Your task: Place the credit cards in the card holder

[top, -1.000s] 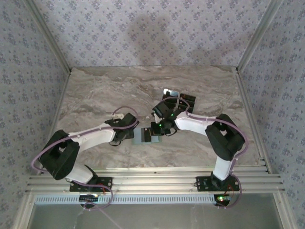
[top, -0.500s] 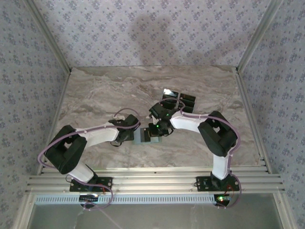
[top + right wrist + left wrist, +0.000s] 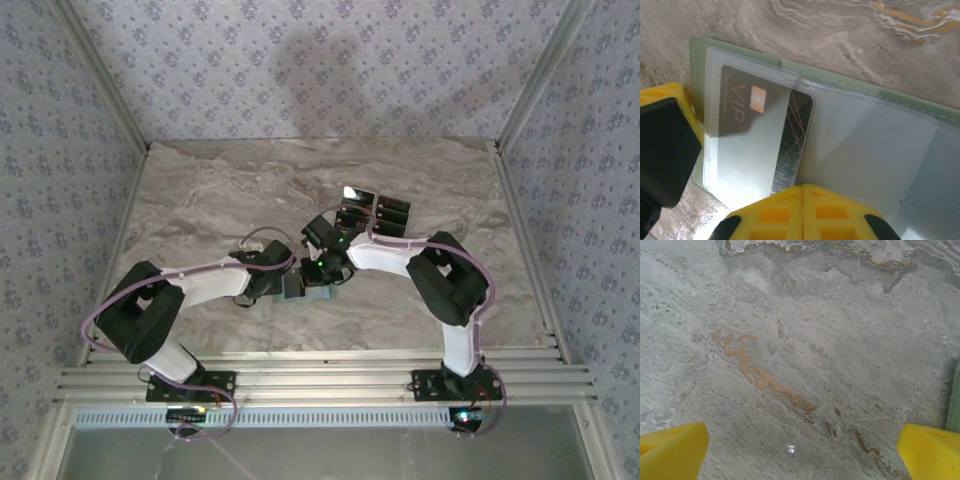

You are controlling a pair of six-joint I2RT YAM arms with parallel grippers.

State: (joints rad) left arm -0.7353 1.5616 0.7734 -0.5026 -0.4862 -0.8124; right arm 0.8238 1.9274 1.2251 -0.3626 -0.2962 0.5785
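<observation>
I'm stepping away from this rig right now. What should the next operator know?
Left gripper: open, empty, low over the table, just left of the holder.
Right gripper: shut, nothing in it, at the holder's edge.
Holder: lies open on the table between the grippers.
Done: one card sits under the clear sleeve of one panel.
Left: several loose cards lie on the table beyond the holder, each to be picked up and slid in.
</observation>
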